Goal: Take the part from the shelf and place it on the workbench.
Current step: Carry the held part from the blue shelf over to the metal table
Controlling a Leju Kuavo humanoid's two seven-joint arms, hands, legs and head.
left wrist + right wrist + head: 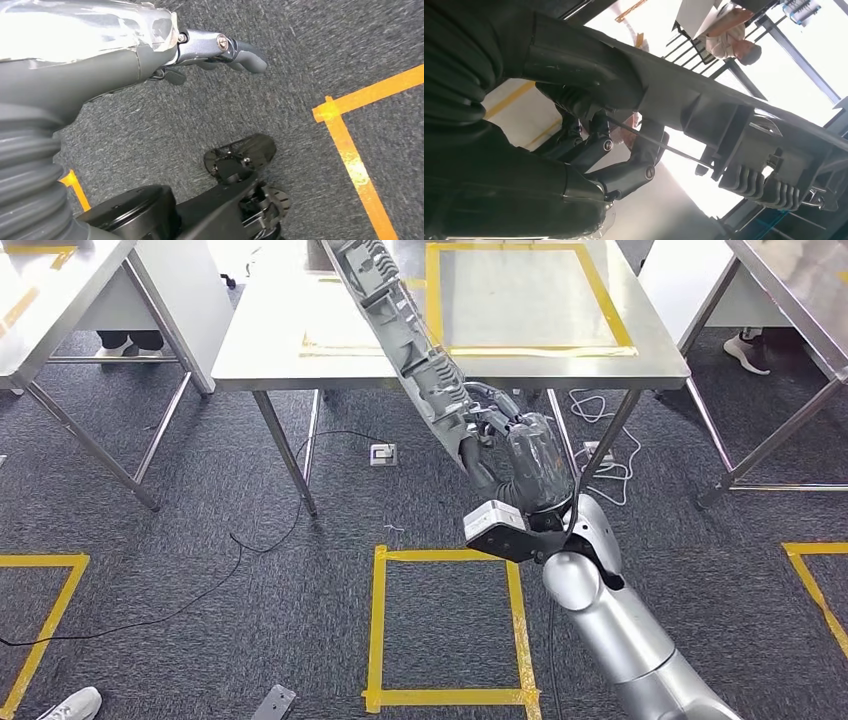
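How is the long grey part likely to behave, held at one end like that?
The part looks stiff: it runs straight from the right robot hand up over the workbench with no sag. Held at its low end, it probably levers hard on the grip and could twist. Its ribbed face should give the fingers purchase, so slipping seems less likely.

Head view high, forward-down over workbench (pixel 300 360) and carpet (pixel 200 570) — wrist views close behind each hand.

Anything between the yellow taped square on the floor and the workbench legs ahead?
In the head view, bare grey carpet with a thin black cable and a white floor socket separates the floor square from the workbench.
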